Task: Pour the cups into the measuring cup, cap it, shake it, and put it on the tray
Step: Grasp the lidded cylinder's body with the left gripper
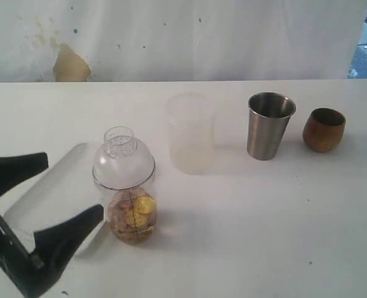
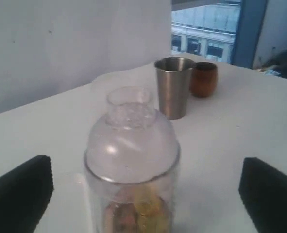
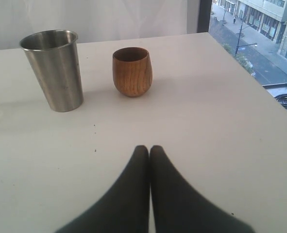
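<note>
Capped measuring cup [image 1: 132,208] stands upright on tabletop [image 1: 264,217], just off left gripper [image 1: 74,188], jaws wide apart, untouched; likely light, slick plastic, so grip the straight wall below dome cap [image 1: 122,158].

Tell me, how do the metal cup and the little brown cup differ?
The steel tumbler is taller, while the brown cup is short and squat. The steel tumbler has straight sides that narrow toward its base; the brown cup bulges round. The steel tumbler is dull grey metal; the brown cup is glossy with a wood-like grain. Both stand upright with open tops, side by side but not touching, on the white table.
</note>
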Tool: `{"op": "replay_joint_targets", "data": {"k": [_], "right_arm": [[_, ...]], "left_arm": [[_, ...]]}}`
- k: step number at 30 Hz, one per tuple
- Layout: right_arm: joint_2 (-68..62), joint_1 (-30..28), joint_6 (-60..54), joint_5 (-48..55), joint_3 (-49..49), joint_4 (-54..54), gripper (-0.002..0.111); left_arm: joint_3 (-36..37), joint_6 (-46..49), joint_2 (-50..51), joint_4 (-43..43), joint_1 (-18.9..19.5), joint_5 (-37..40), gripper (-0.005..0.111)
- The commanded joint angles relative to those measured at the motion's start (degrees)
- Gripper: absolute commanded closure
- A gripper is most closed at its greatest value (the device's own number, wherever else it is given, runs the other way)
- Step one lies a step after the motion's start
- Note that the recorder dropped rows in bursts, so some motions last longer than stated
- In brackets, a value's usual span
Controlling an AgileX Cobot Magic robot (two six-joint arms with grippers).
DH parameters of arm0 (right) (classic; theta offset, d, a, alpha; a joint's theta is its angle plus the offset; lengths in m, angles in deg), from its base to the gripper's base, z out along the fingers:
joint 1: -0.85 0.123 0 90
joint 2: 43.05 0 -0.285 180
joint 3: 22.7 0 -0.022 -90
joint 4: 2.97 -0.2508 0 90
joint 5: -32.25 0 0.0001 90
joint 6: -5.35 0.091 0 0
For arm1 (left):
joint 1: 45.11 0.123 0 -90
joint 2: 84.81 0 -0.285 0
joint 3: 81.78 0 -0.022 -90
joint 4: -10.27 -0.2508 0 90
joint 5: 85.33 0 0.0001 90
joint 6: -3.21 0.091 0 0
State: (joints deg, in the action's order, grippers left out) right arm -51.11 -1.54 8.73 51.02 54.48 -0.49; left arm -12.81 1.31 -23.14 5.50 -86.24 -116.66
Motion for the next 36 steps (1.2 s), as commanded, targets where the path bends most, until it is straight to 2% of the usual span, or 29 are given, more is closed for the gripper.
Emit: {"op": "replay_joint_targets", "data": {"k": [1, 5, 8, 13, 21, 27, 36], "right_arm": [[0.27, -0.56, 0.04, -0.47, 0.04, 0.22, 0.108], [0.27, -0.56, 0.04, -0.47, 0.04, 0.22, 0.108], [0.27, -0.56, 0.04, -0.47, 0.04, 0.22, 0.108], [0.27, -0.56, 0.04, -0.47, 0.04, 0.22, 0.108], [0.27, -0.56, 0.04, -0.47, 0.04, 0.22, 0.108], [0.27, -0.56, 0.04, -0.47, 0.04, 0.22, 0.108], [0.27, -0.56, 0.04, -0.47, 0.04, 0.22, 0.108]], "left_arm": [[4.15, -2.46, 6.56, -2.95, -0.13, -9.60, 0.002], [4.42, -2.45, 15.37, -3.43, -0.13, -16.94, 0.002], [3.85, -0.59, 22.10, -0.29, -0.13, -21.55, 0.002], [1.01, 1.13, 32.24, 0.67, -0.13, -25.23, 0.002], [-0.85, 3.96, 39.58, 7.40, -0.13, -34.64, 0.002], [-6.67, 3.40, 44.46, 1.65, -0.13, -29.45, 0.002], [-8.53, 4.52, 46.15, 6.41, -0.13, -29.06, 0.002]]}}
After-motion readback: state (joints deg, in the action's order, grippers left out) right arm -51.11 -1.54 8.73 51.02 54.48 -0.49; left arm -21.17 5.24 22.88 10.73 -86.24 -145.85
